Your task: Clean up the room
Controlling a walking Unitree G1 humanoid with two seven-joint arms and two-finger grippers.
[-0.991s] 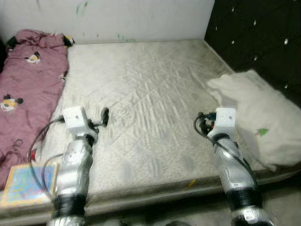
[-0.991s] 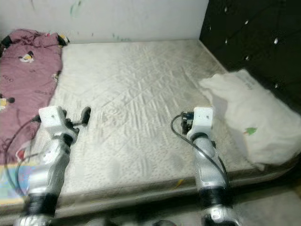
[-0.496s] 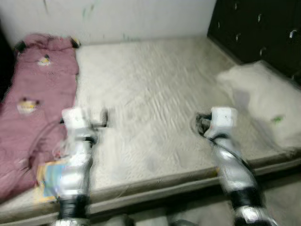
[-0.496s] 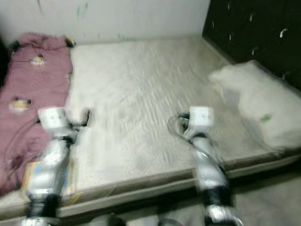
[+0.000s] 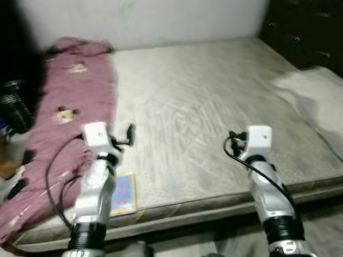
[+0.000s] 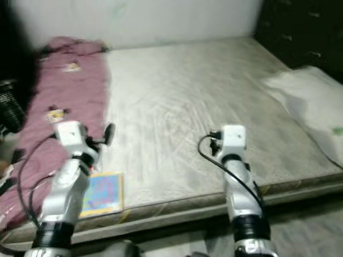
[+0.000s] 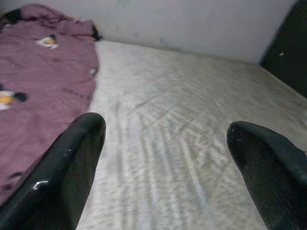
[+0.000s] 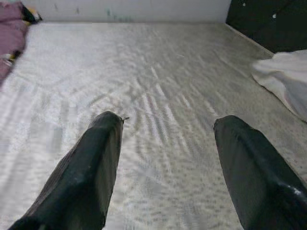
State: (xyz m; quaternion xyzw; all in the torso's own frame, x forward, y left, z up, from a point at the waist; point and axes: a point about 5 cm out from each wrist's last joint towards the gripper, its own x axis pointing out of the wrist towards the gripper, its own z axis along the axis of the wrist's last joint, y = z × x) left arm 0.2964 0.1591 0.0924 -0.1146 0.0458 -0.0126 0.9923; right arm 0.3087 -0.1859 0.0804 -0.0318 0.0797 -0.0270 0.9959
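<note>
A bare grey-white mattress (image 5: 203, 101) lies in front of me. A crumpled pink blanket (image 5: 69, 112) with cartoon prints runs along its left side. A colourful picture book (image 5: 123, 194) rests on the mattress's front left corner, just right of my left arm. A white pillow (image 5: 316, 99) sits at the right side. My left gripper (image 7: 165, 127) hovers open over the mattress beside the blanket, holding nothing. My right gripper (image 8: 169, 120) hovers open above the middle of the mattress, also holding nothing.
A black tufted headboard (image 5: 305, 21) stands at the back right and a white wall (image 5: 161, 21) runs behind the bed. A dark ribbed object (image 5: 13, 107) stands on the far left beside the bed. The mattress's front edge (image 5: 214, 211) is close to me.
The camera has swung left: blanket and book now sit further into view and the pillow has slid toward the right edge. Both arms keep their pose, grippers still open.
</note>
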